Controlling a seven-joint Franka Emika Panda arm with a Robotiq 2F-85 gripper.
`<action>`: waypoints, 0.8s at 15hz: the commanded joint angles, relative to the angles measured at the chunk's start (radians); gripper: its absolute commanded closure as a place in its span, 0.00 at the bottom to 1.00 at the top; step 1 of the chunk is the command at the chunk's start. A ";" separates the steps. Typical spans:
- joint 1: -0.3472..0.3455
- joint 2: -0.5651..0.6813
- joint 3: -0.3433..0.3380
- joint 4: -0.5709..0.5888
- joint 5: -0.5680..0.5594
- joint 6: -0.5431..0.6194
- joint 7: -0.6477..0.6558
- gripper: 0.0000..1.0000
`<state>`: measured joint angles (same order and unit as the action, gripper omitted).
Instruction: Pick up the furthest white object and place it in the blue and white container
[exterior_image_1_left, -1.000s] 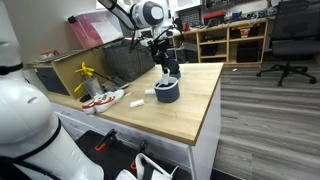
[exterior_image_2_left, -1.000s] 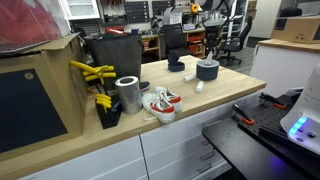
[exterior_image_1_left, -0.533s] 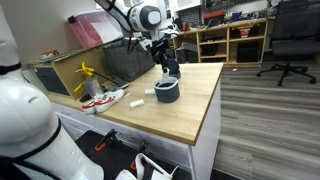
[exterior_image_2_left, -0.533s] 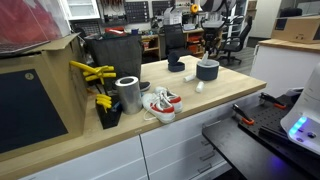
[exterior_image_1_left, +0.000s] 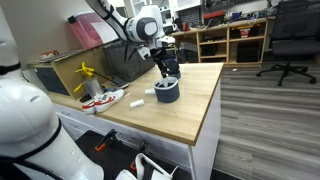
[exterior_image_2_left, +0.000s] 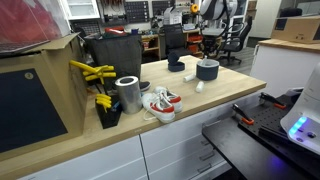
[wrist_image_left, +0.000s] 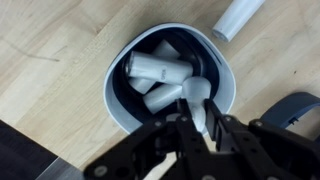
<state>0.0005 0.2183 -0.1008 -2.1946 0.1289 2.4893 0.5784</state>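
My gripper (wrist_image_left: 197, 122) is shut on a white cylinder (wrist_image_left: 196, 100) and holds it over the far rim of the blue and white container (wrist_image_left: 116, 95). The container holds several white cylinders (wrist_image_left: 158, 68). In both exterior views the gripper (exterior_image_1_left: 166, 69) (exterior_image_2_left: 207, 56) hangs just above the dark tub (exterior_image_1_left: 167, 92) (exterior_image_2_left: 207, 70) on the wooden table. Another white cylinder (wrist_image_left: 238, 17) lies on the table beside the tub; it also shows in both exterior views (exterior_image_1_left: 137, 102) (exterior_image_2_left: 198, 85).
A red-and-white thing (exterior_image_1_left: 101, 99) (exterior_image_2_left: 159, 103), a metal can (exterior_image_2_left: 128, 94) and yellow tools (exterior_image_2_left: 92, 72) stand further along the table. A small dark dish (exterior_image_2_left: 176, 66) sits behind the tub. A black box (exterior_image_1_left: 122, 60) stands at the back. The table edge (exterior_image_1_left: 208, 112) is near.
The gripper has come down a little toward the tub with the white cylinder still held. Nothing else has moved.
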 joint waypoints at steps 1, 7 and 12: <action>0.019 -0.045 -0.008 -0.064 -0.038 0.090 0.042 0.95; 0.040 -0.055 -0.019 -0.107 -0.131 0.195 0.103 0.40; 0.048 -0.073 -0.009 -0.124 -0.146 0.197 0.107 0.03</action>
<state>0.0327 0.1912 -0.1058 -2.2770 0.0040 2.6717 0.6551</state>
